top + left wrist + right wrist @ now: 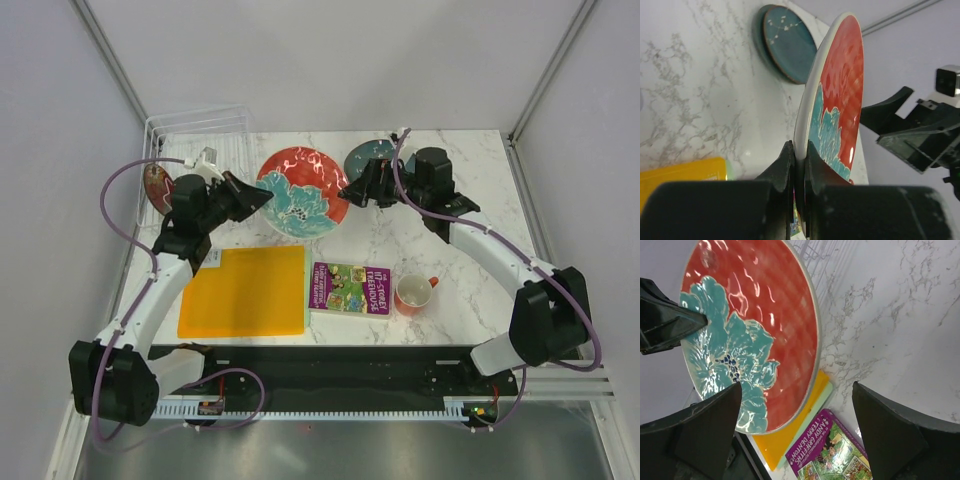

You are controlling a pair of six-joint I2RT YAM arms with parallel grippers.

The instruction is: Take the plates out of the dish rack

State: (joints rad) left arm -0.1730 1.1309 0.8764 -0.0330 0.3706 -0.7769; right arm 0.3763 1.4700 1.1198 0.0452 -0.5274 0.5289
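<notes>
The red plate with the teal flower (303,192) is out of the dish rack (200,130) and held above the bench (480,160) near the middle of its far edge, with the left gripper (799,152) clenched on its rim. The right gripper (352,190) hovers at the opposite rim, spread wide and touching nothing, so this looks like a handover (or a steadying before it is set down). Next, I judge, the right jaws must straddle the rim squarely and pinch before the left lets go; a glazed rim could slip. A dark teal plate (368,160) lies flat by the far edge, just behind the right gripper, crowding any drop spot there. A dark reddish plate (157,188) seems to stand in the rack at the far left corner. Toward the near edge lie an orange mat (245,290), a book (350,288) and a mug (413,294).
</notes>
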